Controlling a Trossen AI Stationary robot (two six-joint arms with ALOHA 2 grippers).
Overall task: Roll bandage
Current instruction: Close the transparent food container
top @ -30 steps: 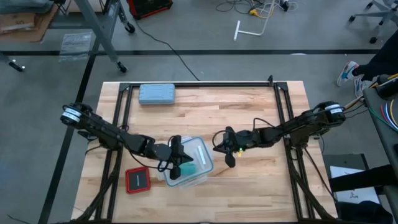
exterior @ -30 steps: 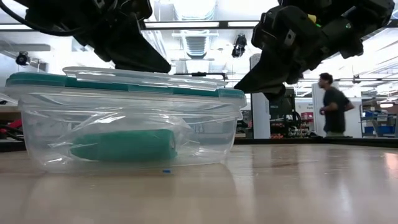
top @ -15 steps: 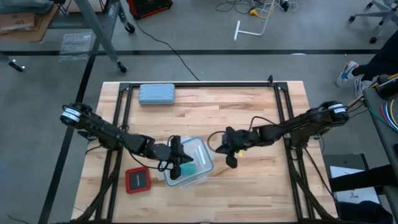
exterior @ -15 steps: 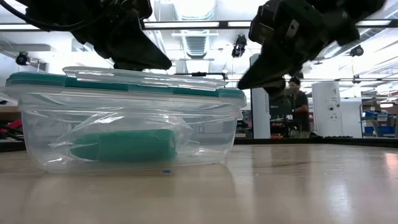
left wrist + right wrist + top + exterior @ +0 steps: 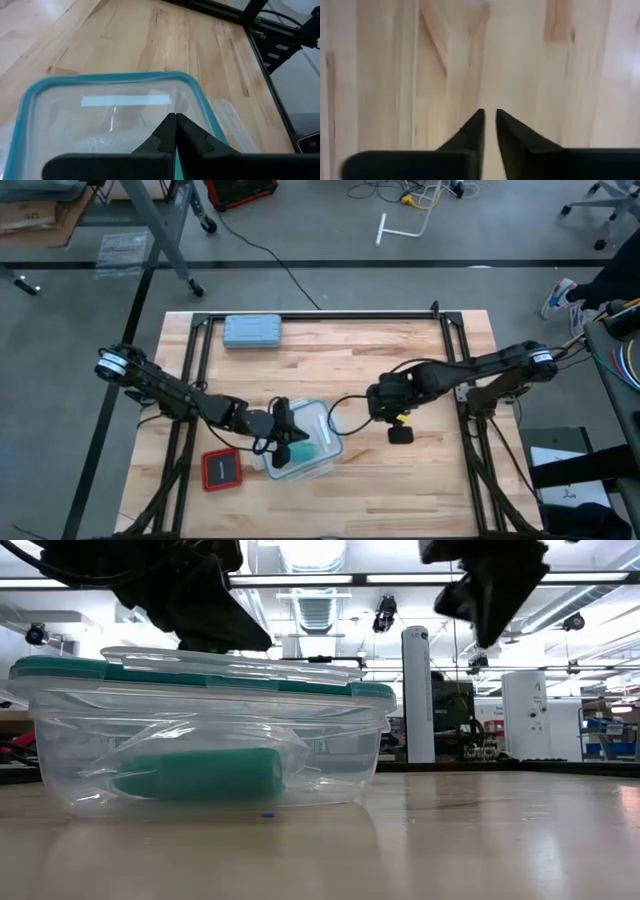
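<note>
Resting inside a clear lidded container (image 5: 200, 750), the bandage (image 5: 200, 775) lies as a teal-green roll within a crumpled transparent bag, visible through the container wall in the low view. In the high view the container (image 5: 305, 442) sits close to the tabletop (image 5: 330, 365) centre, slightly toward the front edge. The left end effector (image 5: 172, 125) is positioned over the teal-rimmed lid, fingers pressed together tip to tip, gripping nothing. The right end effector (image 5: 489, 120) hangs above bare wood at about 3 o'clock from the container, well apart from it; its fingers are nearly together with a thin gap and hold nothing. A red square item (image 5: 221, 469) lies at 9 o'clock beside the container. A grey-blue case (image 5: 252, 331) lies at 11 o'clock near the far edge.
</note>
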